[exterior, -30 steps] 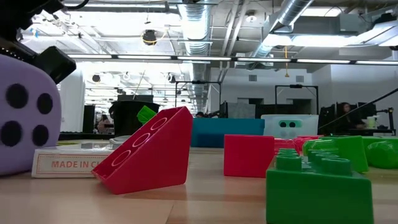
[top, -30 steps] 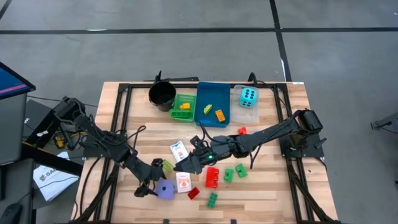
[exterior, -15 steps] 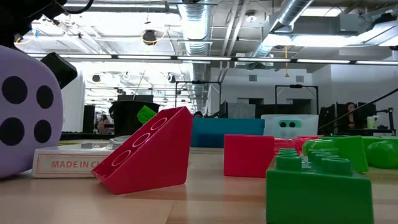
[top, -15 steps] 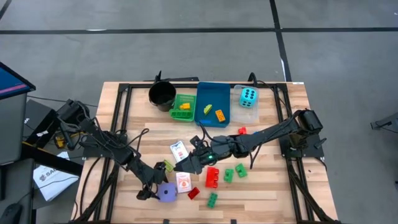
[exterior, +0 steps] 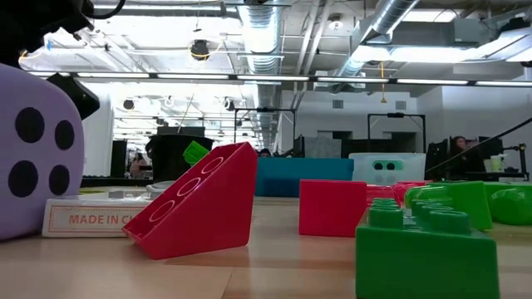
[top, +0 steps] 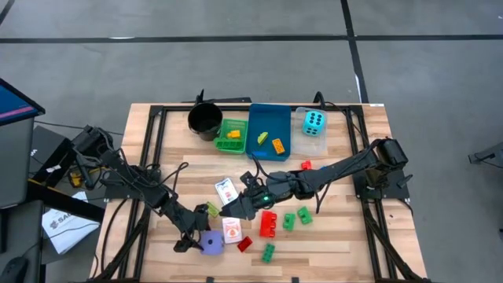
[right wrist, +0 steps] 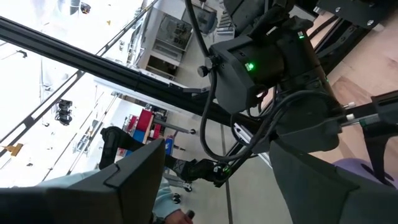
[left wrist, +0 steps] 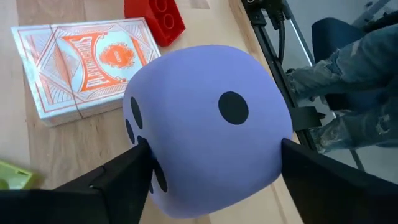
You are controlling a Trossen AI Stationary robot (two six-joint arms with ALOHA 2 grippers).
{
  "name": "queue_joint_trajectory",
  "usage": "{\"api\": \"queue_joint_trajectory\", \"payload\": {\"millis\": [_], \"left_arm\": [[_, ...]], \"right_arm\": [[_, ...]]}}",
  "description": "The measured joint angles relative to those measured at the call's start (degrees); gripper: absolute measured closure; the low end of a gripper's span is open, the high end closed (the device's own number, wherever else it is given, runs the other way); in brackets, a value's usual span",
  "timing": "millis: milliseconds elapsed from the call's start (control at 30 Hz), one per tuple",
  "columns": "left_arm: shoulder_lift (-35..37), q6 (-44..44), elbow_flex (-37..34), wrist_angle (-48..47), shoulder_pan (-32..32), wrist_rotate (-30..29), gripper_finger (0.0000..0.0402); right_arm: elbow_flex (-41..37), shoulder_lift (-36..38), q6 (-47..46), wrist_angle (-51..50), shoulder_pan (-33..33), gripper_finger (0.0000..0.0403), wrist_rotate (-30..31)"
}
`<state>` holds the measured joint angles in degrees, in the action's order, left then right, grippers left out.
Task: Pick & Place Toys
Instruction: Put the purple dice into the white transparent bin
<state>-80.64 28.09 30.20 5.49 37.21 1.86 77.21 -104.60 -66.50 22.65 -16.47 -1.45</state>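
Purple die (left wrist: 208,121): foam by the look, so likely light and squashy; faces broad and matte, probably not slippery. Best taken across two opposite flat faces, with modest squeeze, since a hard pinch could dent it or pop it out sideways.

Location: in the high view the die (top: 211,242) sits near the table's front edge, about 7 o'clock from table centre, on the wood. A card pack (top: 231,229) lies just beside it at 1 o'clock, with a red brick (top: 244,244) close by at 3 o'clock.

Left gripper (top: 198,237): arm stretched low from the table's left edge toward 5 o'clock, wrist down at the die. The wrist view shows a finger on each side of the die, jaws wide and bracketing it; they appear to touch its flanks, but whether they bear firmly I cannot tell. Die not lifted.

Right gripper (top: 236,206): arm reaches from 3 o'clock across the centre, held well above the cards; fingers apart, nothing between them.
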Motion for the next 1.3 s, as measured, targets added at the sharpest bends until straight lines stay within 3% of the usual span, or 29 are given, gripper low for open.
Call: {"api": "queue_joint_trajectory", "payload": {"millis": [400,633,933,1167,1300], "left_arm": [[1.9,4.3,-0.3,0.9,0.0,0.4,0.0099],[9.5,5.1,-0.3,-0.4,-0.2,0.4,0.0100],[21.1,6.1,-0.2,-6.5,-0.6,-5.9,0.0100],[28.6,7.4,-0.2,-10.1,-5.0,-7.5,0.0101],[32.2,7.4,-0.2,-8.0,-8.9,-10.1,0.0101]], "right_arm": [[0.0,0.0,0.0,0.1,0.0,0.0120,0.0],[0.0,0.0,0.0,0.2,0.0,0.0120,0.0],[4.0,0.0,2.7,-0.1,0.5,0.0120,0.0],[11.5,3.8,12.3,-17.0,2.9,0.0120,0.1],[16.5,7.3,18.6,-28.5,3.6,0.0120,3.4]]}}
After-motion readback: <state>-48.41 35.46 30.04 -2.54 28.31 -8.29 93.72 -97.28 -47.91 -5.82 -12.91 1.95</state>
